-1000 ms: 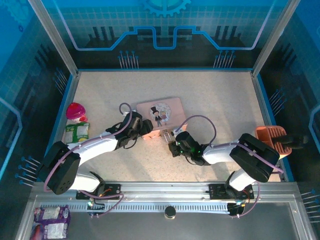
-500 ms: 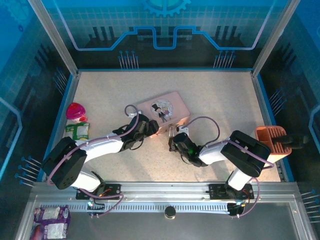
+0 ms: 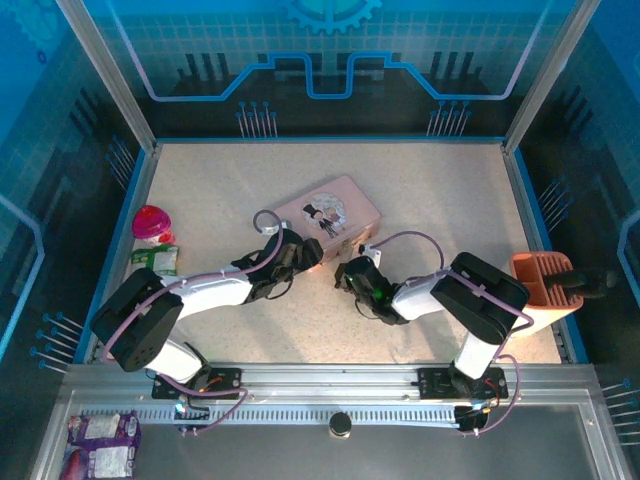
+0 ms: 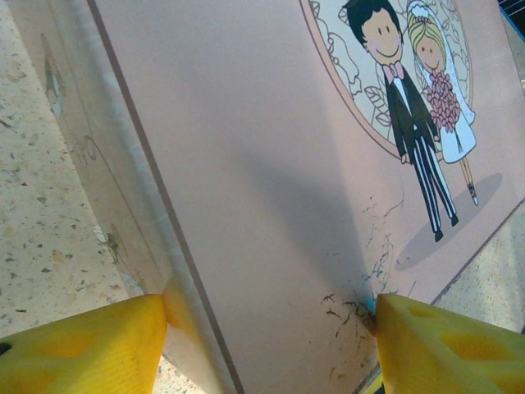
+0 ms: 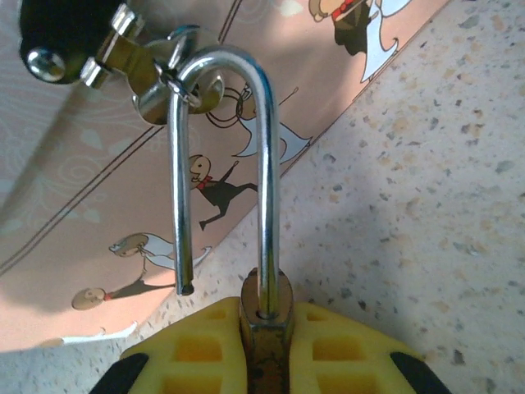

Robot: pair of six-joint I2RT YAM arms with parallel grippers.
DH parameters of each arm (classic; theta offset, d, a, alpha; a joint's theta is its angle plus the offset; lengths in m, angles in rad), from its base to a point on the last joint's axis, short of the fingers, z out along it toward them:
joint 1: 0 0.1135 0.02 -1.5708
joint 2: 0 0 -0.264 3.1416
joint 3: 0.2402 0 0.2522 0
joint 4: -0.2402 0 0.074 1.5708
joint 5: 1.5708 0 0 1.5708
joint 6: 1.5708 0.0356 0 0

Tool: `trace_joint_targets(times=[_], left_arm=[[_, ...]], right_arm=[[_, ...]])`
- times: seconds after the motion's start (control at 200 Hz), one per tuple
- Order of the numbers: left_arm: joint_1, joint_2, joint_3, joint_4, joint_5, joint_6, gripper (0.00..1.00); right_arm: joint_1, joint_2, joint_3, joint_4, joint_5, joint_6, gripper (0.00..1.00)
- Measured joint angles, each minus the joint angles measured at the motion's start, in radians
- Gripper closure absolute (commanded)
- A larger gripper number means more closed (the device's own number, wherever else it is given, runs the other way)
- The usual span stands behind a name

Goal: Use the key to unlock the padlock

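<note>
Padlock (image 5: 264,324) is sitting clamped in the right tool (image 5: 264,349), shackle (image 5: 267,164) hooked on the pink tin (image 5: 90,222), one leg hanging free, so it's looking unlocked; left tool (image 4: 271,341) is squeezing the tin, now swung round

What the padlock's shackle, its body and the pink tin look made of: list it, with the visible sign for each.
Shackle: probably polished steel; it is silvery with mirror-like highlights.
Padlock body: likely brass; it is dull golden with darker tarnish marks.
Pink tin: seemingly thin painted sheet metal with a matte pink print, scratched near its corner; coated card cannot be ruled out.
</note>
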Motion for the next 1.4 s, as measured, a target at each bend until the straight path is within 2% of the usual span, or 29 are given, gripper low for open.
trace_joint_targets(times=[0.215,0.5,0.765,0.956,1.401], left_arm=[[-0.005,0.016,0.010,0.014,0.011,-0.005,0.33],[-0.007,0.019,0.015,0.013,0.025,-0.005,0.33],[-0.019,0.024,0.019,0.004,0.053,-0.003,0.33],[-0.040,0.058,0.006,-0.089,0.087,-0.002,0.33],[-0.040,0.031,-0.027,-0.116,0.087,0.001,0.33]], right_arm=[[-0.037,0.033,0.031,0.026,-0.036,0.096,1.00],[-0.064,0.036,0.092,-0.034,-0.048,0.158,1.00],[-0.111,0.024,0.130,-0.094,-0.068,0.158,1.00],[-0.151,0.000,0.168,-0.159,-0.081,0.150,1.00],[-0.251,0.001,0.193,-0.203,-0.218,0.103,1.00]])
